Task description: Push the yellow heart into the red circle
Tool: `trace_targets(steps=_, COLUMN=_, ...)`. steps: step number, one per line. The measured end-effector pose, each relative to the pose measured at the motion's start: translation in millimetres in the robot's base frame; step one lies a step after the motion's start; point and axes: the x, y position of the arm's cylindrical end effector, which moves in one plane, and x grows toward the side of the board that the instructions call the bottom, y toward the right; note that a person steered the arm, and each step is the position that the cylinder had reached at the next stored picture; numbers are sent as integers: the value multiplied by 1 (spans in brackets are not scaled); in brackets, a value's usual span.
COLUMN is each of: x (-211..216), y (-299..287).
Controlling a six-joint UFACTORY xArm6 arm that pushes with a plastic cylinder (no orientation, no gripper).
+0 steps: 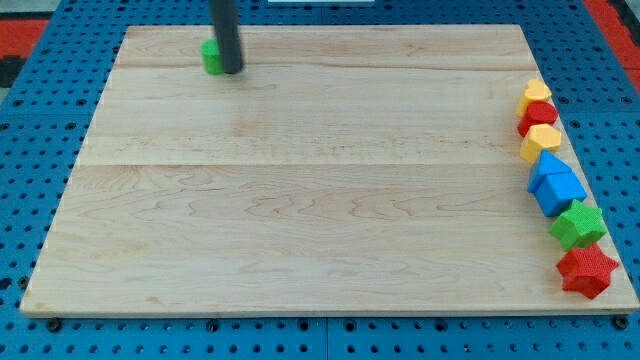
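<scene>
My tip (231,71) is sitting near the tabletop's (300,200) top-left corner, touching the right side of a small green block (211,56) whose shape I cannot make out. I am carrying no gripper — only the rod. Along the right edge a column of blocks is running downward: the yellow heart (537,93) at the top, the red circle (538,115) touching just below it, then another yellow block (541,141), two blue blocks (555,182), a green star (579,224) and a red star (587,271) — all well apart from my tip.
</scene>
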Motion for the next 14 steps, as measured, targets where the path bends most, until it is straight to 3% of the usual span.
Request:
trace_targets(steps=1, x=-6, y=13)
trace_targets(steps=3, x=-14, y=-51)
trace_targets(steps=4, x=-3, y=-8)
trace_targets(steps=8, x=-8, y=301)
trace_targets(steps=14, x=-10, y=311)
